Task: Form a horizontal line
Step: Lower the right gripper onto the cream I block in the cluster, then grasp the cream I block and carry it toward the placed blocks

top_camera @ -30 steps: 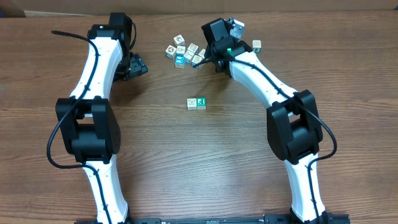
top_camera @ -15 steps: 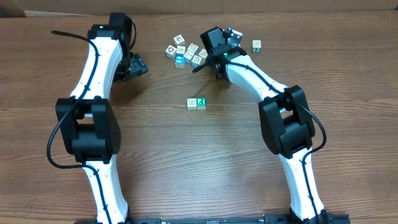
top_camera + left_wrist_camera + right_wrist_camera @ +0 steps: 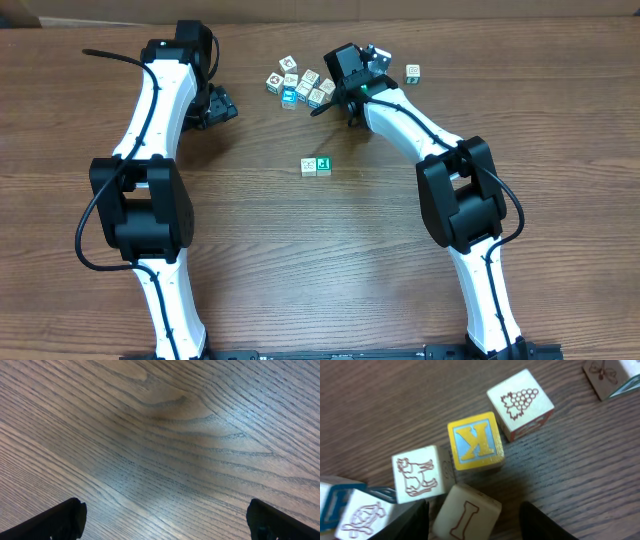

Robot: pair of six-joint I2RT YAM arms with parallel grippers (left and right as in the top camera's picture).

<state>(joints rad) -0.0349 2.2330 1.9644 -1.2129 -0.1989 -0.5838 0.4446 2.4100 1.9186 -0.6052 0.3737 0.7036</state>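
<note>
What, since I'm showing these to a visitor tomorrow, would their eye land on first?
Most likely the jumble of picture blocks near the top of the overhead view, with the right arm reaching into it. In the right wrist view a yellow-and-blue K block stands out, and a block with a bone picture sits between the open jaws. Two blocks sit side by side at that view's centre.

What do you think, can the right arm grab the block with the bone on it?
Probably yes. The bone block lies between the open fingers of the right gripper. The animal block sits close by one finger and might get bumped.
</note>
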